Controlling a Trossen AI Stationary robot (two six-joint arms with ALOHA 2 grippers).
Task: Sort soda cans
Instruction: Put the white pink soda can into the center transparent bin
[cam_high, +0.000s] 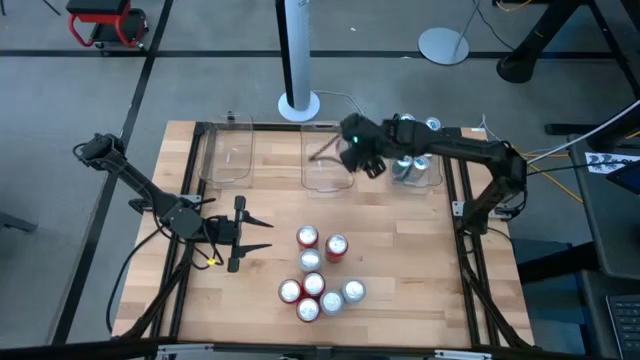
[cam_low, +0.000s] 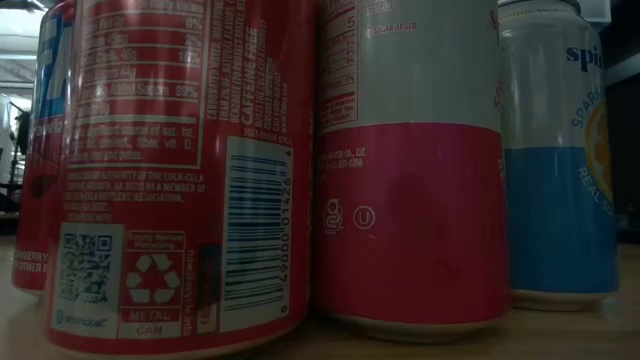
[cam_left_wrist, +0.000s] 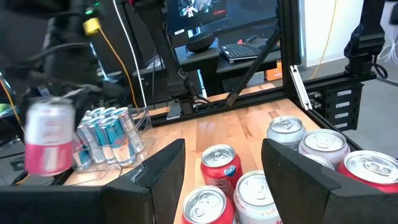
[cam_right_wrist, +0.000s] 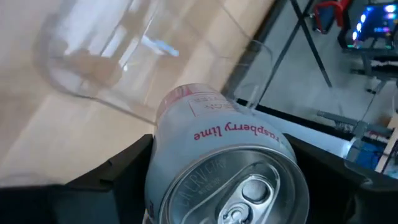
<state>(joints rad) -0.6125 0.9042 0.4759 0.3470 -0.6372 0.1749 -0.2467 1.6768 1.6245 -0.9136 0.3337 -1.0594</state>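
Observation:
Several soda cans (cam_high: 318, 272), red and silver-and-red, stand in a cluster on the wooden table's near middle; the low view shows them up close (cam_low: 410, 160). My right gripper (cam_high: 354, 152) reaches over the middle clear bin (cam_high: 322, 172) at the far edge, shut on a silver-and-red can (cam_right_wrist: 224, 168), which also shows blurred in the left wrist view (cam_left_wrist: 50, 138). My left gripper (cam_high: 268, 235) waits open and level left of the cluster, its fingers pointing at the cans (cam_left_wrist: 219, 163). My right gripper pinches the silver-and-red can by its side wall just below the top rim (cam_right_wrist: 163, 163), one finger (cam_right_wrist: 115, 171) on each side. The fingers slant down from above. The can is lifted clear over the clear bin, its silver top toward the wrist.
Three clear bins line the far edge: a left one (cam_high: 228, 152), the middle one, and a right one (cam_high: 418, 172) that holds several teal cans (cam_left_wrist: 107, 134). Black frame rails (cam_high: 470, 240) run along the table's sides. Bare wood lies between the cluster and the bins.

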